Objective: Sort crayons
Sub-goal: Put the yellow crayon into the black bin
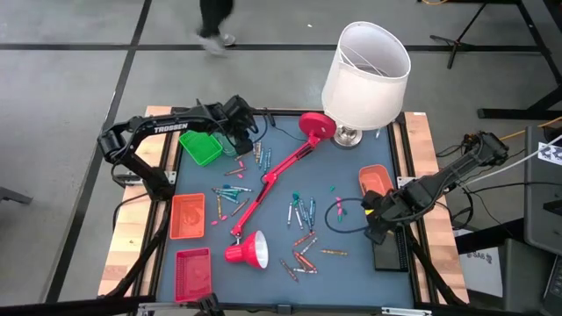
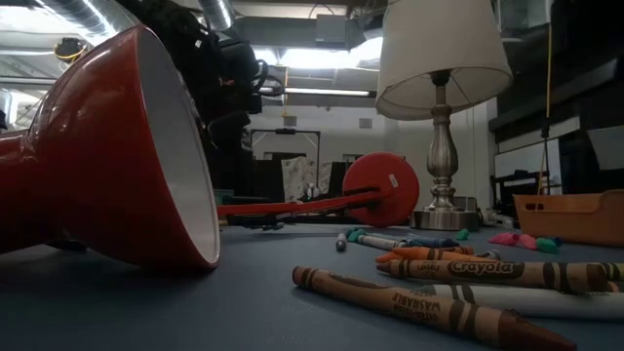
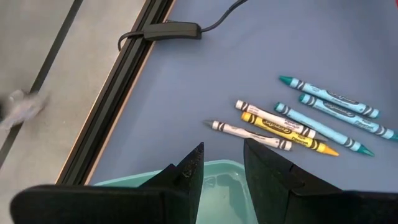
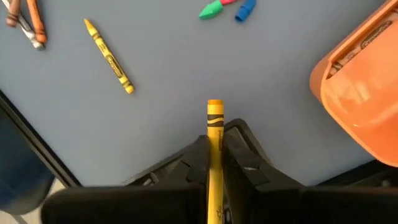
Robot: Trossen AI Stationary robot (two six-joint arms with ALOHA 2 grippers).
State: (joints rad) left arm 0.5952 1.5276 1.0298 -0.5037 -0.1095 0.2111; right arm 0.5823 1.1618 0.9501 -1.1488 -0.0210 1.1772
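Yellow crayon (image 4: 214, 134) pinched in the right gripper (image 4: 214, 155) jaws, its long axis pointing straight ahead, just beside the orange tray (image 4: 360, 93). Left gripper (image 3: 222, 165) hangs with jaws parted and empty over the green bin (image 1: 201, 147).

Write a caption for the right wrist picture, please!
Right gripper pinching a yellow crayon above the blue mat, orange bin close by.
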